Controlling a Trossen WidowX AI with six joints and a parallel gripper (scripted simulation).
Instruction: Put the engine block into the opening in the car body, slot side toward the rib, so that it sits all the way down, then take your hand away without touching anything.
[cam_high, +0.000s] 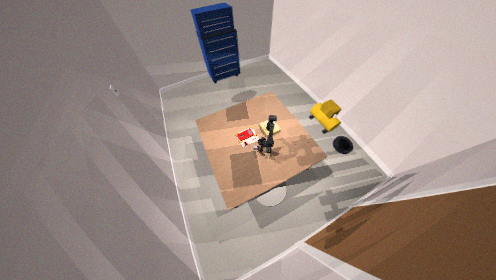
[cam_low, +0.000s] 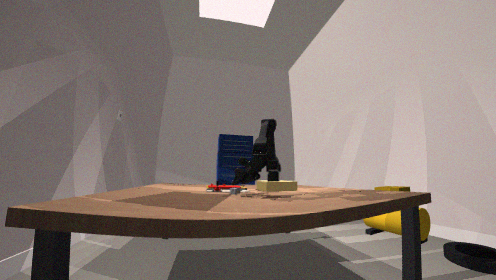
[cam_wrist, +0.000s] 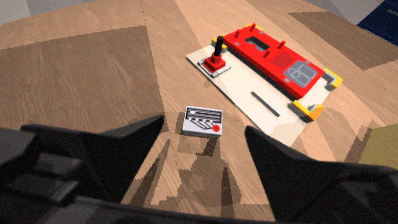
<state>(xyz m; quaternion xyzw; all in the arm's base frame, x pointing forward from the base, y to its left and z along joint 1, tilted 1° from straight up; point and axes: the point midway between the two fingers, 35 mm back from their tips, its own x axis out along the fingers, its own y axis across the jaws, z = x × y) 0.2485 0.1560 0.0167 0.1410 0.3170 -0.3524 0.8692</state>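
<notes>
The engine block (cam_wrist: 202, 120) (cam_low: 234, 191) is a small pale grey block with a line drawing and a red dot on top. It is low at the table, beside the white base plate and outside the car body; whether it touches the table is hard to tell. The red car body (cam_wrist: 280, 62) (cam_high: 245, 134) lies on that plate, and its dark rectangular opening (cam_wrist: 258, 44) is empty. My gripper (cam_wrist: 204, 123) is open and empty, its fingertips on either side of the block in the wrist view, apart from it. The block's slot side and the rib are not clear.
The white base plate (cam_wrist: 235, 82) carries yellow corner pieces (cam_wrist: 308, 111) and a black lever on a red foot (cam_wrist: 215, 62). A pale yellow block (cam_high: 270, 128) (cam_low: 276, 186) (cam_wrist: 384, 147) lies right of the plate. Everything rests on the wooden table (cam_high: 215, 150).
</notes>
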